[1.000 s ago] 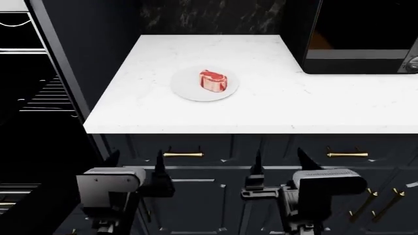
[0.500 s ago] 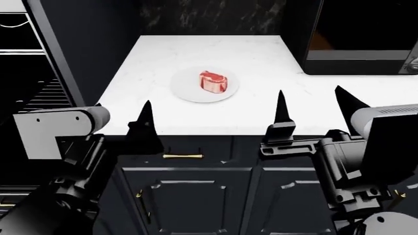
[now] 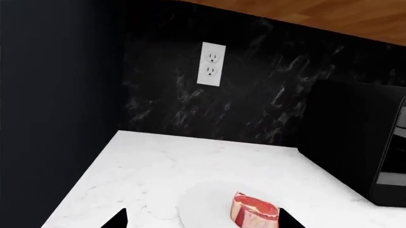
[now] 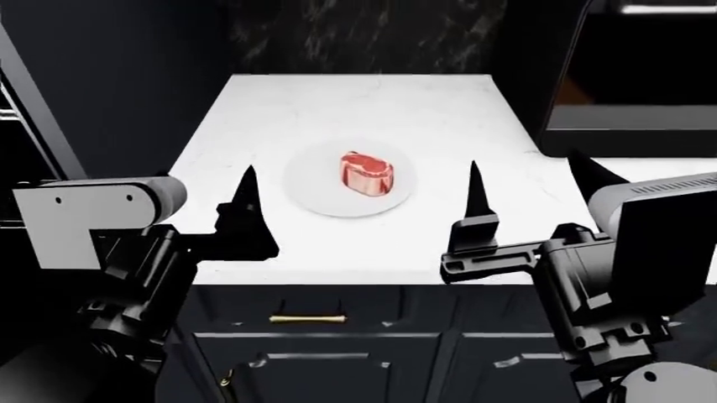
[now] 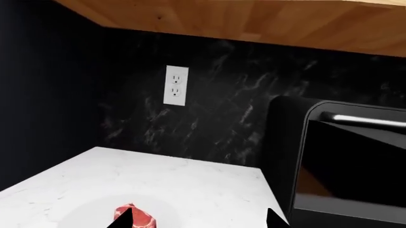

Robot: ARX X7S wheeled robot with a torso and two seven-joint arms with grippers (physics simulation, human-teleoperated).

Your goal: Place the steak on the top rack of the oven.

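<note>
The steak (image 4: 367, 174), red-pink with a pale fat rim, lies on a round white plate (image 4: 319, 195) in the middle of the white counter. It also shows in the left wrist view (image 3: 255, 212) and, partly behind a finger, in the right wrist view (image 5: 140, 220). My left gripper (image 4: 201, 191) and right gripper (image 4: 525, 178) hover over the counter's front edge, both open and empty, short of the plate. Only the oven's dark edge (image 4: 20, 126) shows at the far left; its racks are out of view.
A black countertop appliance (image 4: 639, 84) stands at the back right of the white counter (image 4: 448, 109). A black marbled back wall with a white outlet (image 3: 211, 63) is behind. Dark cabinet doors with a brass handle (image 4: 307, 319) are below.
Both arms have risen from cabinet height to the counter's front edge. The head view has shifted, so the counter sits lower in frame and the oven racks have left the view.
</note>
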